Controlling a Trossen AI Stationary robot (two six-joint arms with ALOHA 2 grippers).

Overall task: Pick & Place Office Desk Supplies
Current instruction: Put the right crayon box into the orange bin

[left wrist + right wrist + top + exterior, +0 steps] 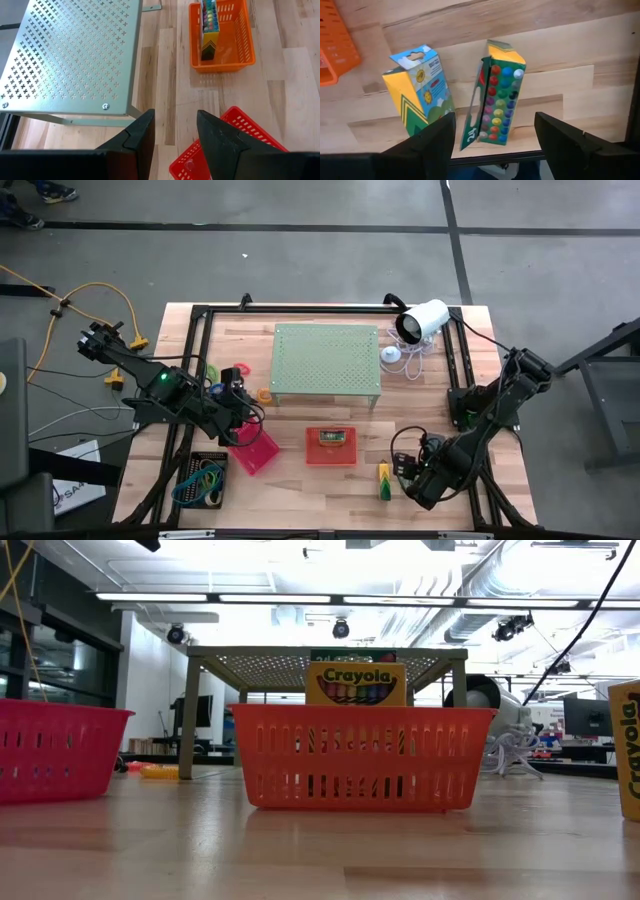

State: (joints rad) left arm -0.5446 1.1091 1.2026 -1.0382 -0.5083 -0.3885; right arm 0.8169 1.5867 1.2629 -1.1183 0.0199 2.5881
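From above we see the left gripper (243, 423) over the pink plastic basket (253, 451), the right gripper (408, 470) beside two yellow-green cardboard crayon boxes (384, 480). Low down, a third crayon box (355, 683) stands in the orange mesh basket (362, 755). Both wrist views show fingers parted, empty (the nearer box (496, 100) open).

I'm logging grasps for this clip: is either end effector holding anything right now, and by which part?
Nothing is held. The right end effector stands open above two yellow-green cardboard crayon boxes, untouched; the left end effector is open, empty.
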